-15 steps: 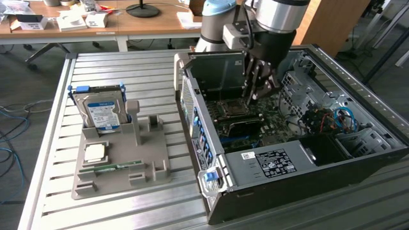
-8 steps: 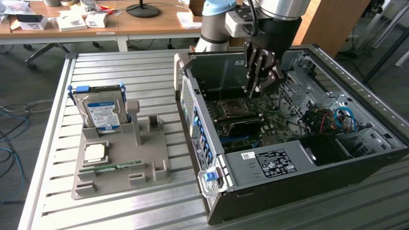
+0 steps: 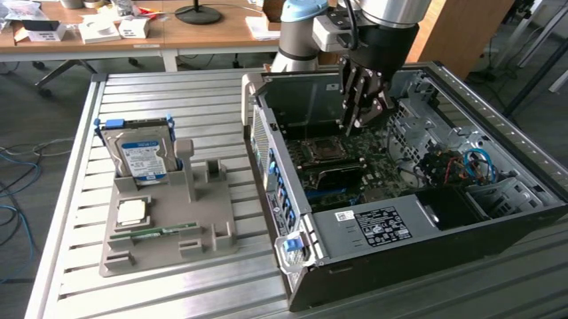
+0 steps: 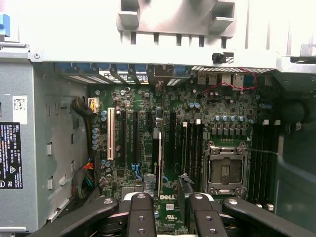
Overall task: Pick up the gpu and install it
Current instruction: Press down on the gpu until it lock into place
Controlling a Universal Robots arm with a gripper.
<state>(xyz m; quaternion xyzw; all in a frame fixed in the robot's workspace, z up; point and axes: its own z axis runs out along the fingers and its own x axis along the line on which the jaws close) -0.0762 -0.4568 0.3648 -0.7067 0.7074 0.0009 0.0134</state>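
Black multi-fingered gripper (image 3: pixel 364 118) (image 4: pixel 172 205) above open black metal computer case (image 3: pixel 519 193), fingers partway apart, not clamping the gpu (image 4: pixel 158 163), thin card seen edge-on below fingers, green motherboard (image 4: pixel 143 148) just beyond fingertips.

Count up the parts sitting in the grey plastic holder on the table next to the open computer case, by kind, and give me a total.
Silver hard drive with a blue label, standing upright in a slot: 1
Square silver processor chip, lying flat: 1
Narrow green memory stick, lying flat: 1
Total in the grey plastic holder: 3
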